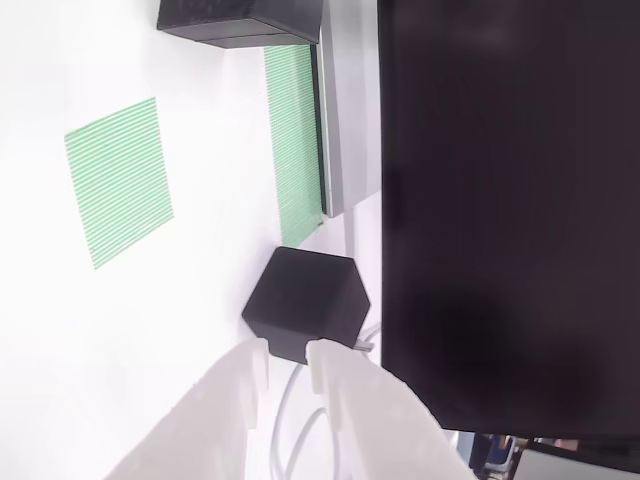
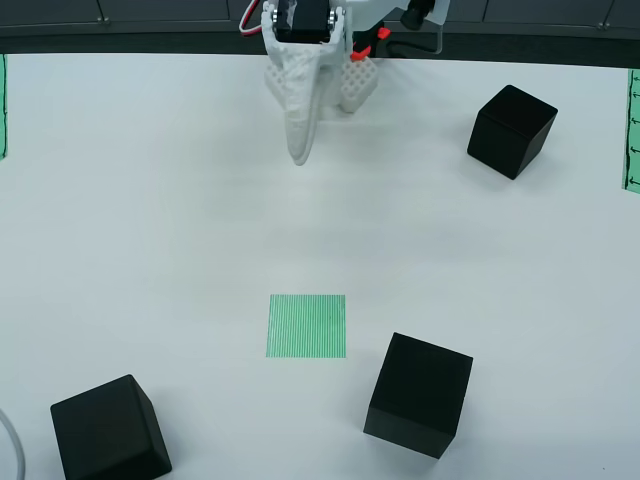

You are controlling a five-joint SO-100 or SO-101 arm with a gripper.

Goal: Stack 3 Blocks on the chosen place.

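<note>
From the overhead view I am seeing 3 black cubes sitting apart on the white table (image 2: 150,220), none of them on the green striped square (image 2: 307,325), which is lying bare near the middle. 1 cube (image 2: 512,130) is resting at the upper right, 1 cube (image 2: 419,394) is sitting just below and to the right of the square, close to its corner but not touching it, and 1 cube (image 2: 108,430) is sitting at the lower left, well away from it. The white gripper (image 2: 298,150) is hanging at the top centre, pointing down the table and holding nothing; from this angle I cannot tell how far its fingers are spread. In the gripper-mounted view I am looking along the 2 white fingers (image 1: 235,400), which are standing slightly apart with a narrow gap between their tips, with a cube (image 1: 305,300) lying just beyond them. The green square (image 1: 118,180) is showing to the left there, and another green striped patch (image 1: 296,140) edged by a grey strip is lying further ahead.
</note>
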